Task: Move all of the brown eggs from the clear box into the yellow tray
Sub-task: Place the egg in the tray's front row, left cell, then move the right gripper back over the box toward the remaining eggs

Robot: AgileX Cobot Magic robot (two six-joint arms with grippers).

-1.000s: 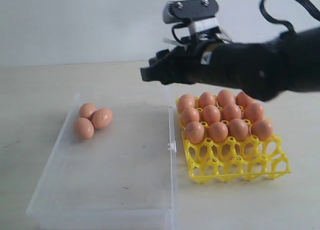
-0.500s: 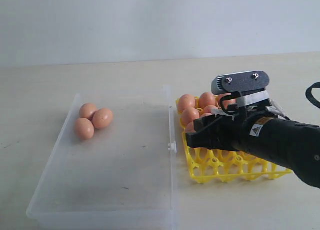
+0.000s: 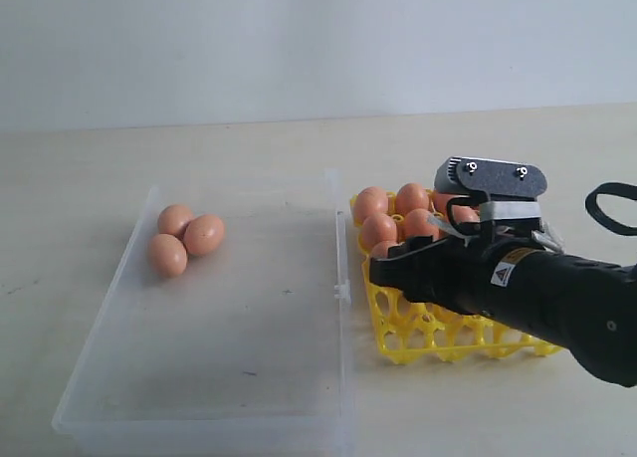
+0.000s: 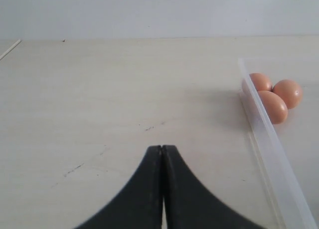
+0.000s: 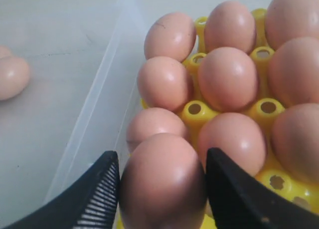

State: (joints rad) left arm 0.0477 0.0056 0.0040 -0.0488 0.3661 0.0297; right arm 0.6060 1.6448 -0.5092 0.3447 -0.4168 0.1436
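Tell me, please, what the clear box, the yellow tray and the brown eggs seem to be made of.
The clear box: transparent colourless plastic, probably glossy; the table shows through its floor and walls. The yellow tray: bright moulded plastic, a smooth open lattice with a slight sheen. The brown eggs: smooth matte shells, evenly orange-brown; whether real or imitation the look leaves open.

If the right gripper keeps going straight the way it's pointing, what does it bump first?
Probably the nearest tray egg, right ahead of the held egg in the right gripper. Depth is unclear, so the yellow tray itself might come first.
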